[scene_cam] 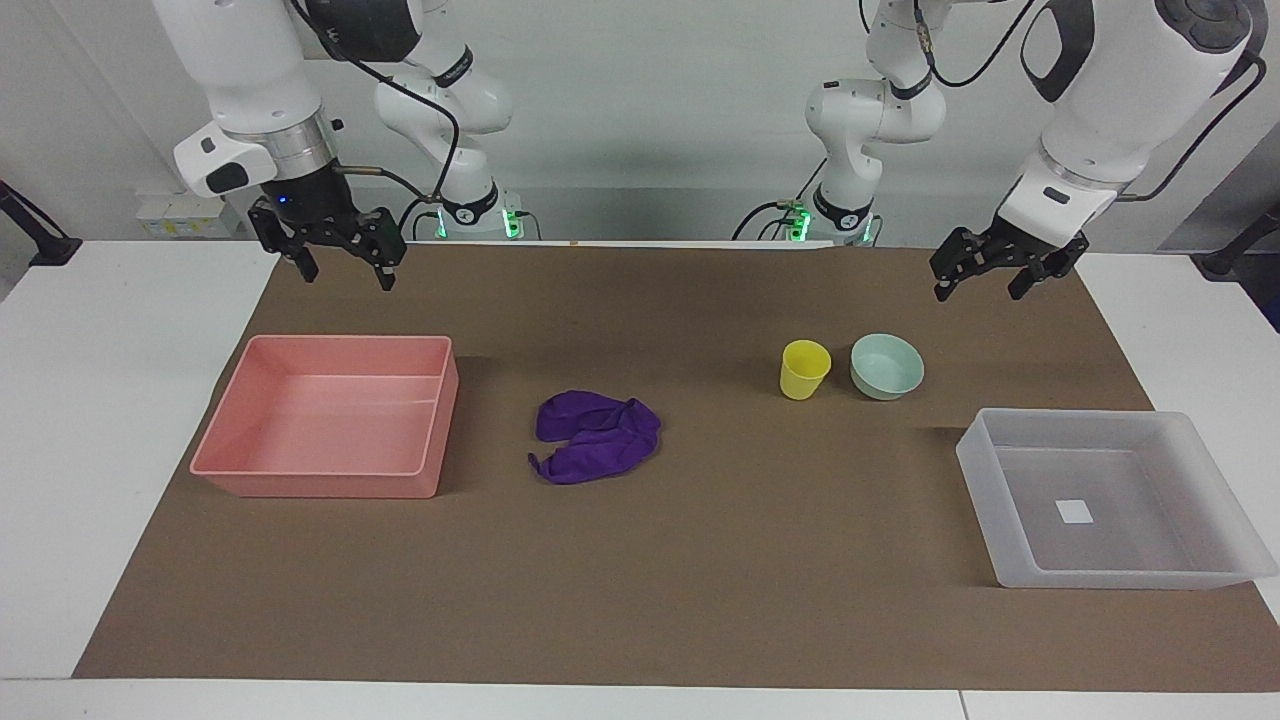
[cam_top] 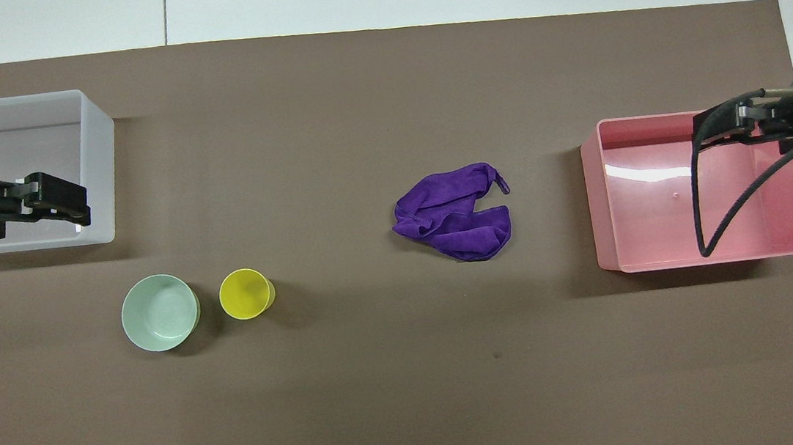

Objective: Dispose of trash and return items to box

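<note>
Lying crumpled, purple rag (scene_cam: 597,436) sits near the table's middle.

- White table (scene_cam: 120,420) under a brown mat (scene_cam: 700,580).
- Facing view, mid-left: pink tray (scene_cam: 215,455).
- Centre: crumpled purple rag (scene_cam: 598,436).
- Right of centre: yellow cup (scene_cam: 804,369) beside mint bowl (scene_cam: 886,366).
- Lower right: translucent box (scene_cam: 985,478).

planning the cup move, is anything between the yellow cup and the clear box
Nothing visible is. The cup stands beside the bowl, which sits toward the left arm's end, nearer the robots than the box; bare mat lies between cup and box. The left gripper hangs open above the box.
</note>
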`<action>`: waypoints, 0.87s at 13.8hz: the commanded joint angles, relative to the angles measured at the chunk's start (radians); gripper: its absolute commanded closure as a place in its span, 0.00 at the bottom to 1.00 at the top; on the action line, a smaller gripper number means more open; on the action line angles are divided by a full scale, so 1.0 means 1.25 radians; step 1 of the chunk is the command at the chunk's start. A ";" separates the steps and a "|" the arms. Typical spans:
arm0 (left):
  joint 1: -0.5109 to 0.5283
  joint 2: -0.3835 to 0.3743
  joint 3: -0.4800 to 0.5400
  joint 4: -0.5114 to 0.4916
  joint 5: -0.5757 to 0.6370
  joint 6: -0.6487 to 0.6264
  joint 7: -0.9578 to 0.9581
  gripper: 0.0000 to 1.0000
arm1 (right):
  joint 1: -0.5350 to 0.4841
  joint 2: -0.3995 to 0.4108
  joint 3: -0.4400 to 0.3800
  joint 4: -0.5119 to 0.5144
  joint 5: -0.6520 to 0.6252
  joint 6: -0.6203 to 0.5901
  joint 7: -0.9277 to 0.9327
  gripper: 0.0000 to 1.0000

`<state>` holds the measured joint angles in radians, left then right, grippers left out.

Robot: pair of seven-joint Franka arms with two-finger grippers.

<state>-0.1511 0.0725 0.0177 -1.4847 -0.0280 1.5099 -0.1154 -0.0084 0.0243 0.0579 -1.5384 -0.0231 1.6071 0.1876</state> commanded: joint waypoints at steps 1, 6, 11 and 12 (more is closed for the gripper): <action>0.016 -0.013 0.005 -0.003 -0.012 -0.015 0.010 0.00 | -0.009 0.009 0.005 0.021 0.004 -0.023 -0.025 0.00; 0.017 -0.013 0.002 -0.004 -0.012 -0.016 0.003 0.00 | -0.015 -0.005 0.005 -0.009 0.007 -0.023 -0.019 0.00; 0.018 -0.013 0.004 -0.004 -0.013 -0.016 0.009 0.00 | -0.009 -0.007 0.005 -0.012 0.007 -0.022 -0.024 0.00; 0.018 -0.013 0.004 -0.005 -0.013 -0.018 0.010 0.00 | -0.007 -0.007 0.005 -0.016 0.007 -0.011 -0.023 0.00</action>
<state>-0.1358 0.0689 0.0213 -1.4846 -0.0286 1.5050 -0.1154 -0.0102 0.0242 0.0593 -1.5438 -0.0227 1.5897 0.1876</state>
